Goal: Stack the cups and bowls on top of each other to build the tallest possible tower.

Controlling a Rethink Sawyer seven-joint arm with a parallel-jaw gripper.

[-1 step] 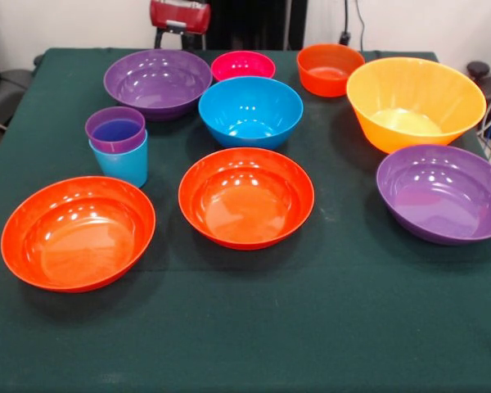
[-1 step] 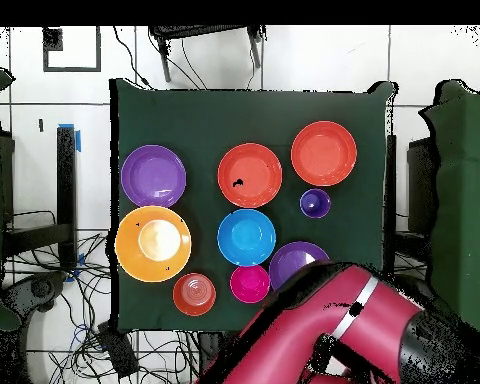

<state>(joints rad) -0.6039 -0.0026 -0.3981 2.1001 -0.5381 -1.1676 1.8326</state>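
Cups (image 1: 117, 144) are being kept nested, purple inside light blue, at centre left of the front frame among separate bowls (image 1: 246, 196). Gripper (image 1: 180, 16) is being held at the top edge, well apart from them; it is wide open.

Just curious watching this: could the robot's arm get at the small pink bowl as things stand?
Probably yes: the pink bowl sits open-topped on the robot's side, with nothing stacked in it.

Bowls (image 1: 246, 196), cups (image 1: 118, 146): smooth glossy plastic, bright highlights inside. Table (image 1: 327, 327): matt dark green cloth, faint lint specks. Arm (image 2: 334, 335) beside table: glossy red shell.
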